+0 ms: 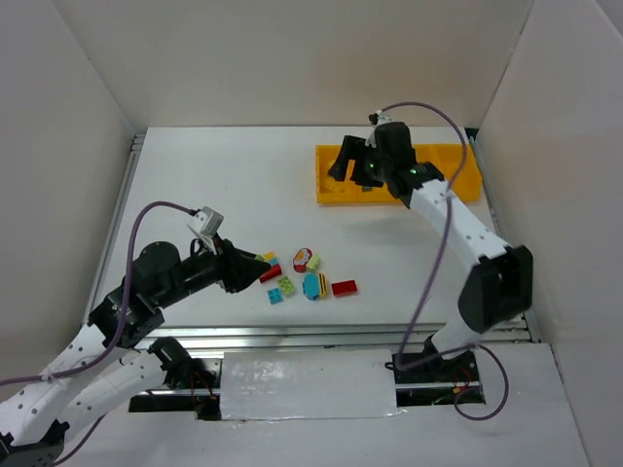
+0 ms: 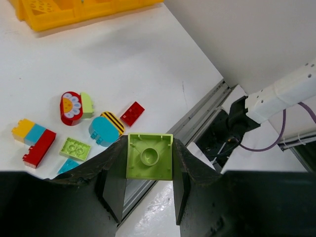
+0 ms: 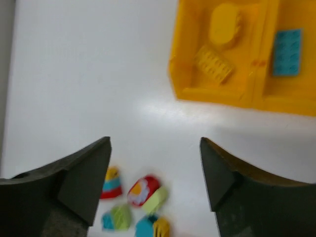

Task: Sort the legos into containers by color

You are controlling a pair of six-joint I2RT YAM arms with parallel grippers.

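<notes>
My left gripper (image 2: 149, 159) is shut on a light green square brick (image 2: 149, 156), held underside up above the table beside the loose legos. In the top view it (image 1: 248, 269) sits just left of the cluster. The cluster holds a yellow-blue-red brick (image 2: 33, 140), a red round piece with a flower (image 2: 70, 106), a blue round piece with yellow stripes (image 2: 104, 129), a flat green plate (image 2: 74, 148) and a small red brick (image 2: 132, 113). My right gripper (image 3: 155, 148) is open and empty, above the table by the left end of the yellow tray (image 3: 217, 94).
The tray's left compartment holds two yellow pieces (image 3: 224, 23), and the one beside it holds a blue brick (image 3: 286, 52). The tray (image 1: 462, 170) lies at the back right. White walls enclose the table. A metal rail (image 1: 321, 336) runs along the near edge.
</notes>
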